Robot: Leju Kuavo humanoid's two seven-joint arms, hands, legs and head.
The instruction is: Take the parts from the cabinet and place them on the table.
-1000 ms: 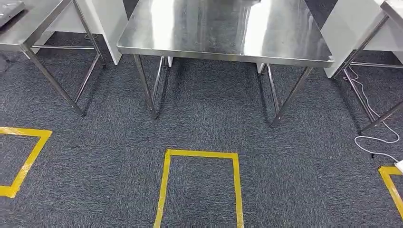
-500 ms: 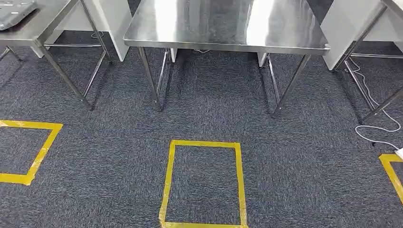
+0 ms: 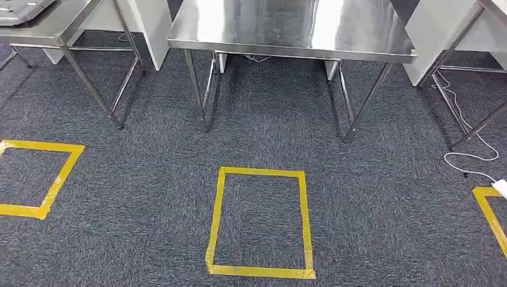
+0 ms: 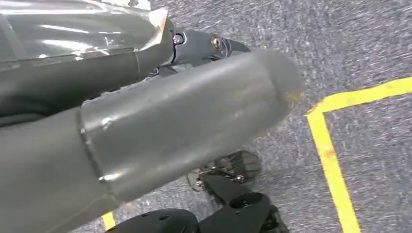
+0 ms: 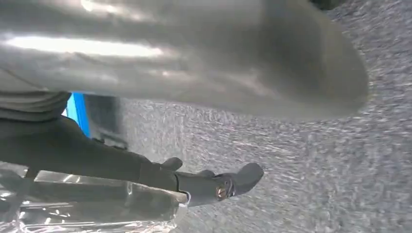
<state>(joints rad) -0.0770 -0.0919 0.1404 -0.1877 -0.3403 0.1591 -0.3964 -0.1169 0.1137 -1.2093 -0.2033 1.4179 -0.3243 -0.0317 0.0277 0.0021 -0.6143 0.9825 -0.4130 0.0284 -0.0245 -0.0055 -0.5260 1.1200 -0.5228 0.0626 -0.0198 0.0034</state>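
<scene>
1. We stand on dark carpet (image 3: 382,215), facing a steel surface (image 3: 287,27) at twelve o'clock. A second steel surface (image 3: 48,24) stands at about ten o'clock, well apart from the first.
2. A rectangle of yellow tape (image 3: 216,221) lies on the carpet at twelve o'clock, between us and the middle surface. Another taped square (image 3: 63,179) lies at about nine o'clock.
3. Our left hand (image 4: 194,111) hangs over the carpet near a yellow line. One of its dark fingers (image 4: 214,43) reaches out straight. The thick thumb hides the rest, so we cannot tell whether this hand holds anything.
4. Our right hand (image 5: 194,73) also hangs low over the carpet. Its fingers (image 5: 243,175) are stretched out and apart from the thumb, with nothing between them, so we judge it empty and spread.
5. We cannot tell where the parts are, and we cannot name any cabinet with certainty.
6. We judge the task to be between carries or barely begun, since we cannot confirm any part as delivered. What is left, as far as we can judge, is to reach the cabinet, take a part, bring it back and set it on the surface at twelve o'clock.
</scene>
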